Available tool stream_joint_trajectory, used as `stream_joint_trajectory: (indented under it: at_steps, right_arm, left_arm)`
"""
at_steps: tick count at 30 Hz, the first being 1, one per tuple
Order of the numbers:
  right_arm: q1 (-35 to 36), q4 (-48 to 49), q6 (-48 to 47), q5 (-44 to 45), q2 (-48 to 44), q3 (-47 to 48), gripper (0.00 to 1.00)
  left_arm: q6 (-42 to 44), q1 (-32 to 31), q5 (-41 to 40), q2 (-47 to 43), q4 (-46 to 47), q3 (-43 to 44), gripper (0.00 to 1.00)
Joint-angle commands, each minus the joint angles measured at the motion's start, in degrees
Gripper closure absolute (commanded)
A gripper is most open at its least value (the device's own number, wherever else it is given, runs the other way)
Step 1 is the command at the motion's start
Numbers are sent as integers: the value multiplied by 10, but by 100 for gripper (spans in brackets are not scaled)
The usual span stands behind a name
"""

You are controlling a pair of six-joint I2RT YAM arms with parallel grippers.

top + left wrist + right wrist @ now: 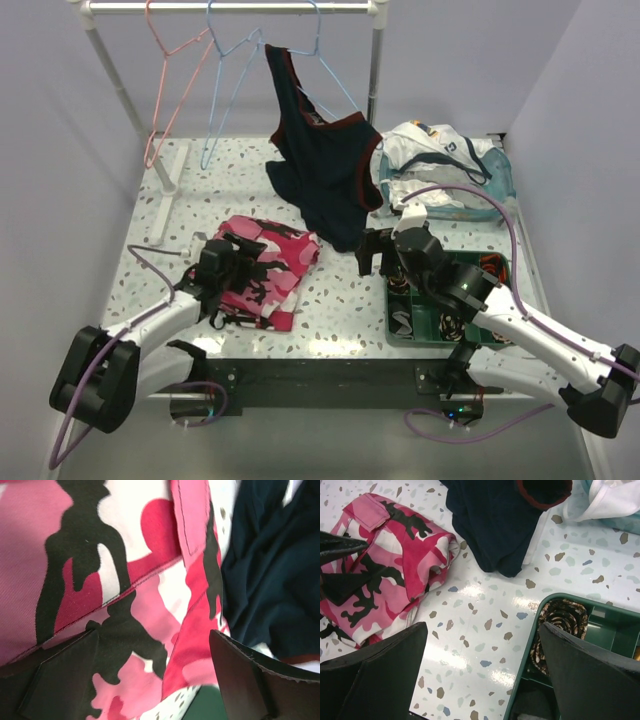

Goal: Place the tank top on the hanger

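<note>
Both grippers gaped wide, holding nothing. Tank top [440, 160] lay crumpled at 1 o'clock from right gripper [378, 252], apart. Hanger [217, 40] hung on rail [230, 8], 12 o'clock from left gripper [222, 262], well apart; left gripper over pink camouflage garment [272, 265]

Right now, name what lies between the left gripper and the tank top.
Top view: the pink camouflage garment lies between left gripper and tank top.

No legible text, label, brand or number anywhere; small blue print on white sleeveless jersey top [425, 150] too small to read.
</note>
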Motion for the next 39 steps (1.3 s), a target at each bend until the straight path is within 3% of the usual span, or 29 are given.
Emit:
stream_joint_trajectory:
  at_steps: [1,6,11,15,21,24,28,32,39]
  right_arm:
    - [-1,19,-4,-19,-12,-3,1]
    - [-1,20,-5,-30,-11,0,1]
    - [-1,30,-6,-46,-2,2,1]
    - [-1,26,-10,-53,8,10,1]
    - [-1,10,-12,-35,7,31,2]
    - [-1,-1,-13,-9,6,44,1]
    - [-1,-14,-18,33,18,81,1]
    - [-10,-22,-27,96,55,130,2]
    - [-159,0,-9,28,129,164,2]
  left_arm:
    - [-18,54,-117,30,-271,40,0]
    - [30,173,-128,27,-319,86,0]
    - [72,300,-131,80,-352,117,0]
    - [85,343,-145,55,-353,108,0]
    - [156,343,-129,-5,-350,153,0]
    - [205,318,-113,-35,-363,185,0]
    - [231,210,-140,-98,-388,227,0]
    - [256,146,-119,-132,-407,251,0]
    - [257,-25,-128,-150,-418,248,0]
